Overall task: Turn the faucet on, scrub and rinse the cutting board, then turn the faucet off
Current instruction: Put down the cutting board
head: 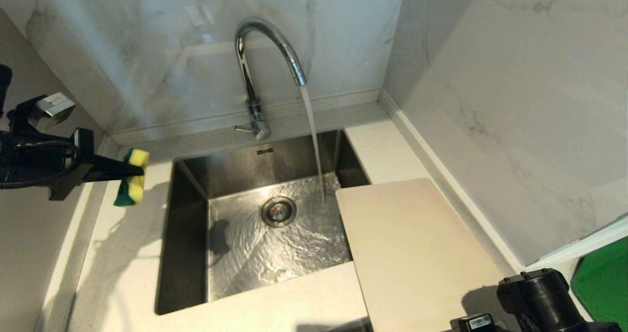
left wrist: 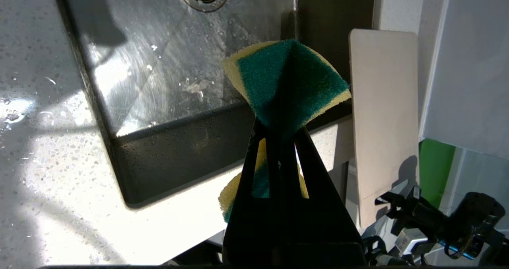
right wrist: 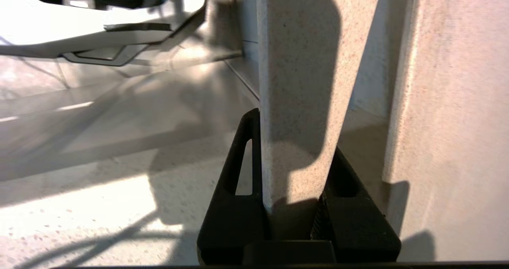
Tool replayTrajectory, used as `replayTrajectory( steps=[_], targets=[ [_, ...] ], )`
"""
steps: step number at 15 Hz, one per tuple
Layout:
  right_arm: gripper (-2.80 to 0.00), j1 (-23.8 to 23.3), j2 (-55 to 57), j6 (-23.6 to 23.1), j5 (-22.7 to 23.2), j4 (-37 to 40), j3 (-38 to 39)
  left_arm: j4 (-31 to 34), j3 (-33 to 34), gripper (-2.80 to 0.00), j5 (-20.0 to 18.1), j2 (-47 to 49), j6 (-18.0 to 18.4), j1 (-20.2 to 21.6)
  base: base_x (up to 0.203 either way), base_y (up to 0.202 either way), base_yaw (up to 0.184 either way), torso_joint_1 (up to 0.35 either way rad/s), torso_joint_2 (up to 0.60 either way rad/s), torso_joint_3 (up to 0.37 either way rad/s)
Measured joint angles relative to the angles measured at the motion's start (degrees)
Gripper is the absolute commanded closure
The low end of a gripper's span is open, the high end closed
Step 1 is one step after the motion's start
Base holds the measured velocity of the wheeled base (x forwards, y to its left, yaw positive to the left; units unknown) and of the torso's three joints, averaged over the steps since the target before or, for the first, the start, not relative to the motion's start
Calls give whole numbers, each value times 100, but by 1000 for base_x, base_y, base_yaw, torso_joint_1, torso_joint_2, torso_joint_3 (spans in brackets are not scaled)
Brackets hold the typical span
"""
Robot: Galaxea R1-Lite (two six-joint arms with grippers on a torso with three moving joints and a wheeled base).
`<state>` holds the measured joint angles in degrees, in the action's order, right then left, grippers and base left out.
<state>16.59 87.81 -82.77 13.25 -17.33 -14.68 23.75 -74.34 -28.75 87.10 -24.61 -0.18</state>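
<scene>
Water runs from the chrome faucet (head: 255, 67) into the sink (head: 186, 234); its thin lever (head: 243, 128) points left. The beige cutting board (head: 417, 243) is held up above the counter right of the sink, one corner over the basin. My left gripper (head: 140, 172) hovers over the counter left of the sink, shut on a yellow-and-green sponge (head: 132, 182), squeezed between the fingers (left wrist: 278, 126). At the board's near end is my right arm (head: 539, 297). There my right gripper (right wrist: 294, 130) grips the board's handle strip (right wrist: 298, 82) beside its slot.
Marble walls close in behind and to the right of the counter. A green object (head: 603, 283) sits at the far right beyond a white ledge. The sink floor around the drain (head: 278, 211) is awash. The pale counter (head: 113, 253) runs along the left and front.
</scene>
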Motion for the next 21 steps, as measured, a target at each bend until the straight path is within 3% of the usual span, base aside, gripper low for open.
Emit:
replayTrajectory(
  steps=[5, 21],
  targets=[
    [0, 0, 587, 257, 223, -19, -231, -90, -55, 0, 6, 131, 6, -30, 0, 0, 0, 0, 0, 0],
    [0, -2, 2270, 266, 384, -154, -989, -418, -197, 0, 129, 628, 8, -130, 0, 0, 0, 0, 0, 0]
  ],
)
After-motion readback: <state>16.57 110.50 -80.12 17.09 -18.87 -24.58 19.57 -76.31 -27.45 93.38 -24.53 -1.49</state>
